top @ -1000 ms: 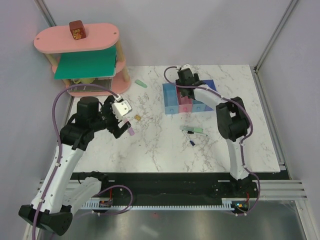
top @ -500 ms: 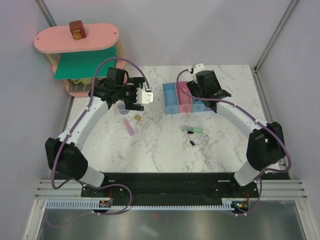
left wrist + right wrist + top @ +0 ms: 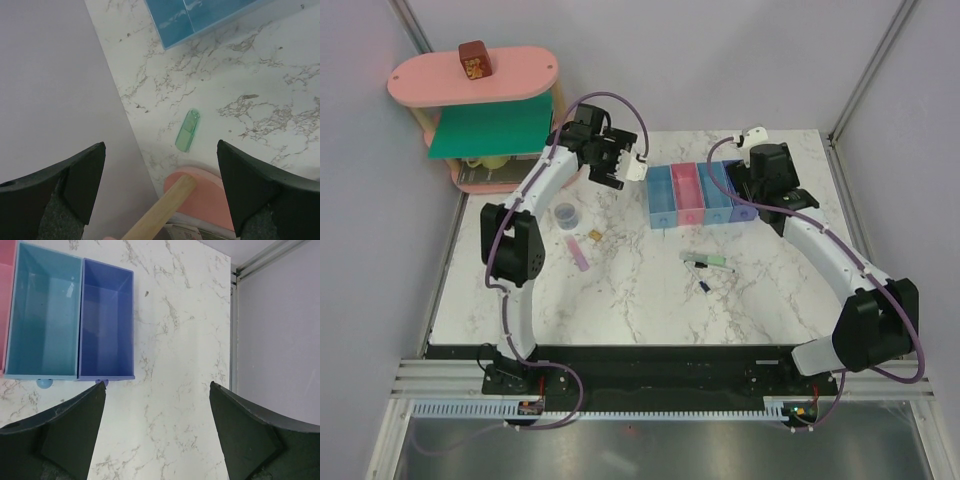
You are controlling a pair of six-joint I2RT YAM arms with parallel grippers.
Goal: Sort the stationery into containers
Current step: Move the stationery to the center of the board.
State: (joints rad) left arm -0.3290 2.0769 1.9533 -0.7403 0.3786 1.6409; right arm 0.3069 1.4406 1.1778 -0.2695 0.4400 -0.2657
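Observation:
The four joined bins [image 3: 688, 195] stand at the back middle: light blue, pink, light blue [image 3: 42, 315], darker blue [image 3: 107, 320]. My left gripper [image 3: 624, 166] [image 3: 161, 145] is open and empty, above a mint green bar [image 3: 188, 130] left of the bins. My right gripper [image 3: 770, 198] [image 3: 158, 385] is open and empty, over bare table right of the darker blue bin. A lilac-pink bar [image 3: 578, 252], a translucent round piece [image 3: 564, 213] and a tan piece [image 3: 594, 236] lie left of centre. Two pens [image 3: 698, 260] [image 3: 705, 286] and a mint bar [image 3: 722, 266] lie in front of the bins.
The pink oval shelf [image 3: 470, 80] with a green panel and a brown block [image 3: 473, 60] stands at the back left; its base [image 3: 200, 192] and a wooden post [image 3: 157, 215] show under my left gripper. Grey walls enclose the table, and a metal rail [image 3: 233, 315] runs along the right edge.
My left arm has swung to the back, from the near left to between the shelf and the bins. My right gripper has moved right, from over the bins to past their right end.

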